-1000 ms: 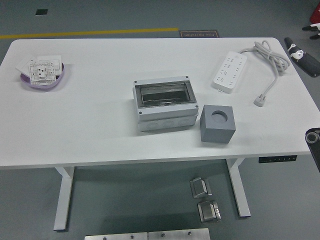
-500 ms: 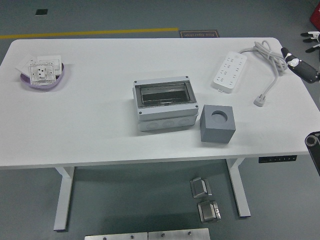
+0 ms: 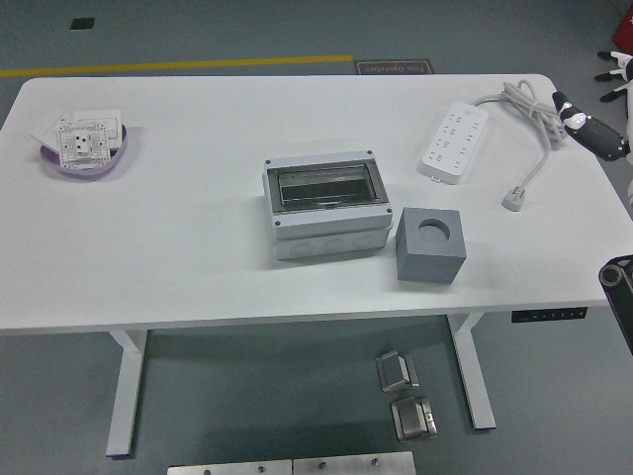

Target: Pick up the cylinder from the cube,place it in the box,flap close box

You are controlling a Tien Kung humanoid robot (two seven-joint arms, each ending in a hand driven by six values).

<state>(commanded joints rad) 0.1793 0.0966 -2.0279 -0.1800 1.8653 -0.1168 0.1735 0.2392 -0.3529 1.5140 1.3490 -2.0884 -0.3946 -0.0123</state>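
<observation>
The right robot hand was open and empty. No cylinder could be seen in the cube left of it and nearer the robot.

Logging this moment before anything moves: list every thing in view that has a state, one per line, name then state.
box: on the table, clear flap shut.
cube: upright beside the box, round socket on top; cylinder not discernible.
power strip: plug lying loose on the table.
purple dish: holding white switch plates.
right arm: only its end showing at the right edge.
</observation>
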